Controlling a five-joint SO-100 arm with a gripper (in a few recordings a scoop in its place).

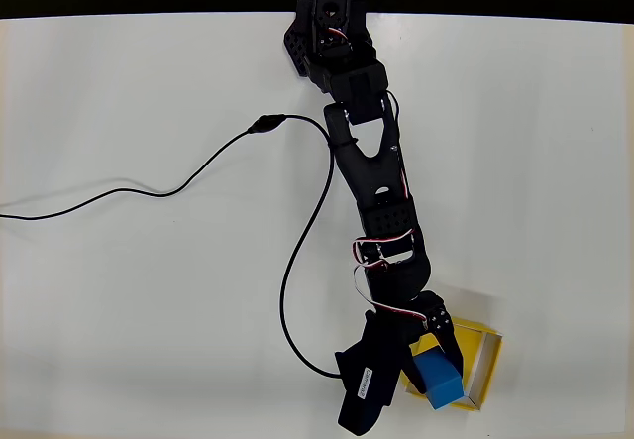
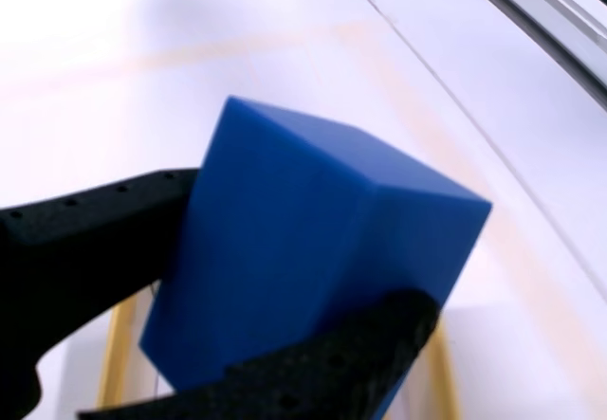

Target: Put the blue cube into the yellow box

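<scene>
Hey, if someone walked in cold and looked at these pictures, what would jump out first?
The bright blue cube dominates the wrist view, clamped in the black pincer. In the overhead view the long black arm stretches down from the table's top edge, holding the cube over the yellow box near the bottom right. A thin black cable snakes across the white table.

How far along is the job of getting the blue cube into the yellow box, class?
Done: the gripper has the blue cube clamped between its fingers and has carried it over the yellow box. In hand: holding it above the box. Left: open the fingers so the cube drops inside.
</scene>
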